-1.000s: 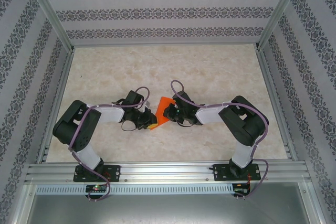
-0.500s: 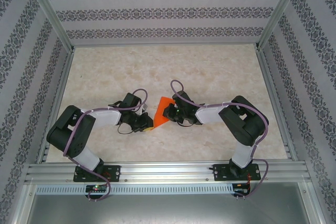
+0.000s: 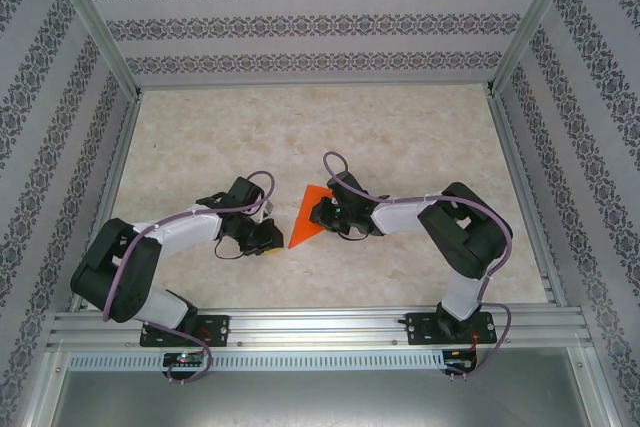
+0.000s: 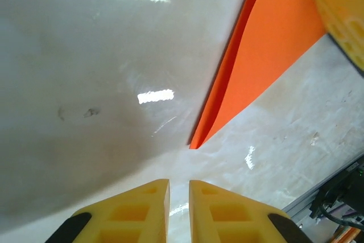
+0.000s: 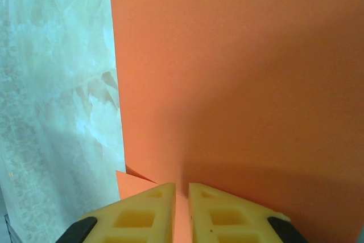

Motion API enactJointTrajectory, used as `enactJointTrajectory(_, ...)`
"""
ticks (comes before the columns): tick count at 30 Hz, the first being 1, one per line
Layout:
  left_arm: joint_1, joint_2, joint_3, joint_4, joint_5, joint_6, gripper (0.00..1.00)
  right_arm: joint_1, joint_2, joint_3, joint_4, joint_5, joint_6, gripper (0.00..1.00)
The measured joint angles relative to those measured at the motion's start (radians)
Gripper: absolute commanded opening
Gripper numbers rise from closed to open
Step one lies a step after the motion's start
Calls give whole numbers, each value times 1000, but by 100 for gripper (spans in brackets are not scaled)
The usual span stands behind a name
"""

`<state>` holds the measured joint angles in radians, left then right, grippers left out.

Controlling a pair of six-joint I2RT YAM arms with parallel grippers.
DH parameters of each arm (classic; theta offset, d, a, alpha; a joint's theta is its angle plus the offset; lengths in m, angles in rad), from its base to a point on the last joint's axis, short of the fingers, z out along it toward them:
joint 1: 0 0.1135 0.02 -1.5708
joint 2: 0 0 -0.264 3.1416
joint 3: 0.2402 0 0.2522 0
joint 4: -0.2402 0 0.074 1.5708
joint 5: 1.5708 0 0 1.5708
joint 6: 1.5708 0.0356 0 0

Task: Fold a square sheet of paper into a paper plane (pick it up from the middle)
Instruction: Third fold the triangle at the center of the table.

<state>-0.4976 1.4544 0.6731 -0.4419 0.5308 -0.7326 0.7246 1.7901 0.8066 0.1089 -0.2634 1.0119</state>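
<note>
**A:** Nearest you, your left gripper (image 4: 179, 185) is pinched almost closed on nothing. Its tips sit just short of the orange sheet (image 4: 267, 55), which lies folded to a point on the table (image 3: 400, 127) between both arms. Push forward and you'd likely shove that tip and skew the crease.

**B:** Yep. Your right gripper (image 5: 182, 187) sits over the sheet, jaws a slit apart. Can't tell if it's pinching a layer or just resting. Lift while it's caught and the fold could spring open. Further out, the sheet's right edge is hidden under that wrist.
</note>
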Motion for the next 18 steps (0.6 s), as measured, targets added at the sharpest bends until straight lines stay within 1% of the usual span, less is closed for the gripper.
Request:
enactJointTrajectory(5,0,-26,30,-2,-28,-1,21,0,-49,29,-104,5,-32,22)
enactJointTrajectory(11,0,-29,57,-2,-40,-1,22,0,-184,58,-206,63,-69,26)
enactJointTrajectory(15,0,-21,88,-1,-37,0,25,0,-261,42,-244,112,-71,28)
enactJointTrajectory(18,0,0,114,0,-32,2,25,-1,-293,5,-249,132,-68,31)
